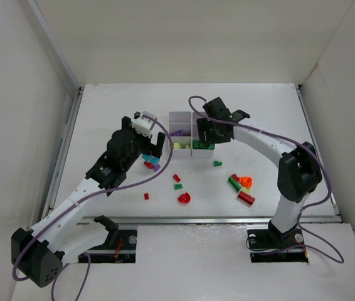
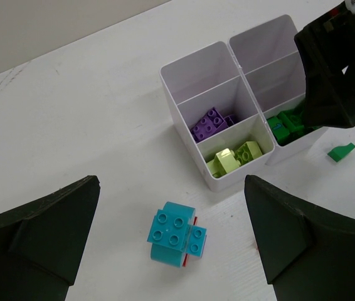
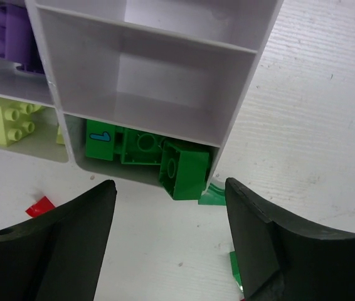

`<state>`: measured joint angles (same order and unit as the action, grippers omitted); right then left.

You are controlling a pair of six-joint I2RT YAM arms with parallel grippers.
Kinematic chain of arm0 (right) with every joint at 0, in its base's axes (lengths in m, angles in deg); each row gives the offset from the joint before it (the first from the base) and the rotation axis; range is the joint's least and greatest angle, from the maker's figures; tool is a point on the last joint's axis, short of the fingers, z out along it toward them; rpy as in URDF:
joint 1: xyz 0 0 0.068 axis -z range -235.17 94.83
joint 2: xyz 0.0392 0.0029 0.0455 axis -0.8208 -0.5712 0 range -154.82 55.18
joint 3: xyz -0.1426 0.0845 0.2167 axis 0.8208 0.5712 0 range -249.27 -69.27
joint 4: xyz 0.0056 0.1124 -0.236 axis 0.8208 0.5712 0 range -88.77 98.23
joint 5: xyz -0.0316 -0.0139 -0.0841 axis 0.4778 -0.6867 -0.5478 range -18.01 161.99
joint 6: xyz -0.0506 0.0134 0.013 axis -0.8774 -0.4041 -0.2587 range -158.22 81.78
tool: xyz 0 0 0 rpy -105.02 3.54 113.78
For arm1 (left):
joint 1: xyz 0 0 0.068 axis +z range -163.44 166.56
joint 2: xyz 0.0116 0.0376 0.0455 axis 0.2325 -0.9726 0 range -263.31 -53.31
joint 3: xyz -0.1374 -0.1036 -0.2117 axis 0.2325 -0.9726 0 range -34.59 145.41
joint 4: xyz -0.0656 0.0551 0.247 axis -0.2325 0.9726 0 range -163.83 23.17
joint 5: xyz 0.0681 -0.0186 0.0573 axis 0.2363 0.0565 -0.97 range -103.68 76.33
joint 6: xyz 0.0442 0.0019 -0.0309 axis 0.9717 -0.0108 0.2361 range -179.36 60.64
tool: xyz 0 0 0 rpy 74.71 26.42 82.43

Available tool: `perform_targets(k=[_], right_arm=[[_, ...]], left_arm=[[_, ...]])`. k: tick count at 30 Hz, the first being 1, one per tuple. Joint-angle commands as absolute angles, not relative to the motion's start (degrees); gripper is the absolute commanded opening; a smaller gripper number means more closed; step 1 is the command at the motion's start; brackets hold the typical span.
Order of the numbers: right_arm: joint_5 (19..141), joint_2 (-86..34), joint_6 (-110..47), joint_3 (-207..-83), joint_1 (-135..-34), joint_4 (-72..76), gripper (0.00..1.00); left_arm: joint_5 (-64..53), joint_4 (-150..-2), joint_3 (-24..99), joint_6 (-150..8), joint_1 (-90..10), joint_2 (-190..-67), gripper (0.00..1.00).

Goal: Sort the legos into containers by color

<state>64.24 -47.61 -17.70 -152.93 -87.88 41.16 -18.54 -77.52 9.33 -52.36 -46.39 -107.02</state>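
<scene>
On my overhead view the left gripper point(image 1: 146, 152) sits left of centre, and from its wrist camera I see its jaws spread wide with nothing between them. It hangs above a cyan brick point(image 2: 171, 232), which lies on the table point(image 1: 102, 113) low in the middle of that wrist frame. A sliver of red shows from under the brick's edge. Overhead, a small purple brick point(image 1: 156, 167) lies just beside that cluster.

The white tray point(image 1: 180, 116) stands at the centre top of the overhead view, just right of the left gripper. In the left wrist view, the middle compartment of its left column holds purple bricks point(image 2: 210, 123) and the nearest one holds yellow-green bricks point(image 2: 234, 157). The nearest compartment of the right column holds green bricks point(image 2: 284, 125).

The right gripper point(image 1: 206, 135) hovers over that green compartment. Its own camera shows the jaws parted and gripping nothing. The green bricks lie in the compartment below, one tilted at the corner.

Further right on the overhead view, a loose green brick point(image 1: 217, 163) lies near the tray. Below centre lie small red and green pieces and a red half-round piece point(image 1: 184, 198). Lower right there is a cluster with a green-and-red pair point(image 1: 234, 182), an orange brick point(image 1: 246, 182) and a red brick point(image 1: 246, 198).
</scene>
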Motion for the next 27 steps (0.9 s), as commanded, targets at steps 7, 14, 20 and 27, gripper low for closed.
perform_targets(k=[7,14,20,27], right_arm=[[62.4,-38.6,-19.3,-155.3,-89.8,43.0,0.77],[67.3,-30.8,-19.3,-136.3,-84.5,37.8,0.78],[70.0,-34.5,-18.1,-132.6,-84.5,31.6,0.77],[68.0,-39.9,-16.3,-132.6,-84.5,28.3,0.70]], left_arm=[[-18.9,-80.4,9.2,-52.6,-46.3,-105.2,1.00],[-18.3,-80.4,8.1,-53.2,-46.3,-105.2,1.00],[-18.3,-80.4,8.1,-53.2,-46.3,-105.2,1.00],[-18.3,-80.4,8.1,-53.2,-46.3,-105.2,1.00]])
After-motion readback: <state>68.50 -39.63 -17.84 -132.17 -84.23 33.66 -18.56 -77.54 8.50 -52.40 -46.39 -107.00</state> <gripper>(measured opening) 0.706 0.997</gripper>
